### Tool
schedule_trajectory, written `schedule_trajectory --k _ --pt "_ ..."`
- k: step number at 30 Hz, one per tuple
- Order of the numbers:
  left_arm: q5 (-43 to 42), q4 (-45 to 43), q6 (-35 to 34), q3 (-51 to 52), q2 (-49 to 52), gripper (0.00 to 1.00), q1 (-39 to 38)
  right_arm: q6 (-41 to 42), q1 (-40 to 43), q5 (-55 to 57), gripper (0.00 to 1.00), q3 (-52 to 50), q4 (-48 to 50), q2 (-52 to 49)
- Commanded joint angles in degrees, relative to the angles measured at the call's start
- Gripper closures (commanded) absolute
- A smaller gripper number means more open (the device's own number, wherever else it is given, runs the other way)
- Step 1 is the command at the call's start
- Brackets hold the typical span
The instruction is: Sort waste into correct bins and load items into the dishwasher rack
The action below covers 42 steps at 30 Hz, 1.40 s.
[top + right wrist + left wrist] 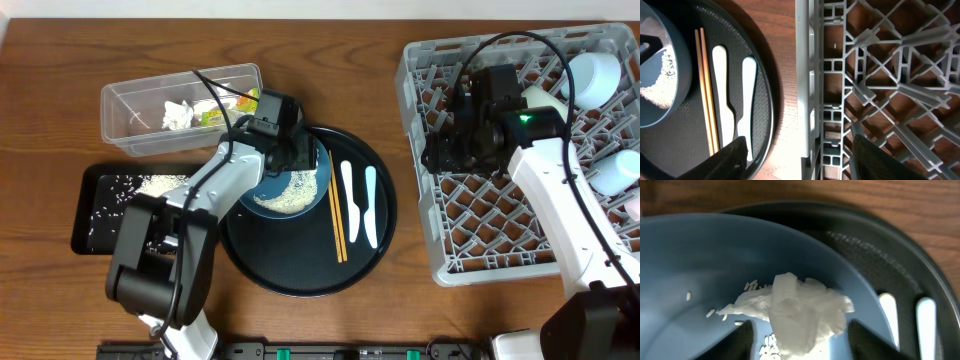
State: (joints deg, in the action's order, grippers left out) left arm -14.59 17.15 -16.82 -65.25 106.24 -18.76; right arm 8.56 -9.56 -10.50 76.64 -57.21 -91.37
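- Tissue scrap (807, 305) on dark blue plate (700, 255): straddled by left gripper (801, 330), fingers half-spread, unpinched, probably bound for clear tub (118, 97).
- Right gripper (800, 147): wide, empty, over dishwasher rack (880, 75) edge.

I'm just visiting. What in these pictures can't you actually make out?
Overhead: the left arm hides the left hand and part of the dark blue plate.
Left wrist view: the bottom edge cuts off the fingers either side of the tissue.
Right wrist view: the right hand is two dark blurs; the rack runs past the edges.
Overhead: the right edge crops a white cup.
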Motion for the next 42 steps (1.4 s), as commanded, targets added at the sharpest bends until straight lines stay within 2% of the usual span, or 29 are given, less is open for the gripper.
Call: schedule_trajectory --k 1,3,4,10,15,18,27,33,37,39,41,42 --pt "0.92 -0.09 0.17 0.66 1.18 0.65 0.02 0.44 -0.24 0.17 0.36 -0.35 -0.09 -0.13" --pt "0.92 -0.07 0.15 0.66 1.18 0.89 0.02 0.44 -0.26 0.17 0.36 -0.35 -0.15 -0.13" --pt "0.87 -0.07 0.15 0.66 1.16 0.94 0.02 0.44 -0.26 0.2 0.36 -0.35 -0.22 -0.13" --pt "0.76 3.8 0.2 0.61 -2.49 0.94 0.09 0.42 -0.24 0.22 0.36 -0.35 -0.48 -0.13" --pt "1.29 9.07 0.22 0.5 -10.73 0.94 0.59 0.42 -0.2 0.22 0.36 -0.35 -0.46 -0.13" --pt "4.94 9.51 0.24 0.5 -15.87 0.94 0.79 0.42 -0.22 0.22 0.36 -0.35 -0.42 -0.13" --pt "16.06 4.17 0.44 0.5 -22.36 0.94 5.22 0.42 -0.22 0.22 0.36 -0.35 -0.68 -0.13" --pt "16.76 -4.22 0.39 0.52 -21.44 0.93 12.83 0.42 -0.22 0.2 0.36 -0.35 -0.66 -0.13" --pt "16.74 -5.95 0.35 0.52 -19.3 0.93 16.48 0.42 -0.22 0.2 0.36 -0.35 -0.66 -0.13" --pt "16.63 -5.97 0.35 0.52 -18.03 0.83 17.62 0.42 -0.22 0.17 0.36 -0.35 -0.66 -0.13" --pt "16.44 -5.88 0.39 0.52 -16.87 0.44 18.25 0.42 -0.22 0.2 0.36 -0.35 -0.63 -0.13" --pt "16.04 -5.75 0.44 0.52 -16.57 0.31 18.29 0.42 -0.22 0.2 0.36 -0.35 -0.66 -0.13"
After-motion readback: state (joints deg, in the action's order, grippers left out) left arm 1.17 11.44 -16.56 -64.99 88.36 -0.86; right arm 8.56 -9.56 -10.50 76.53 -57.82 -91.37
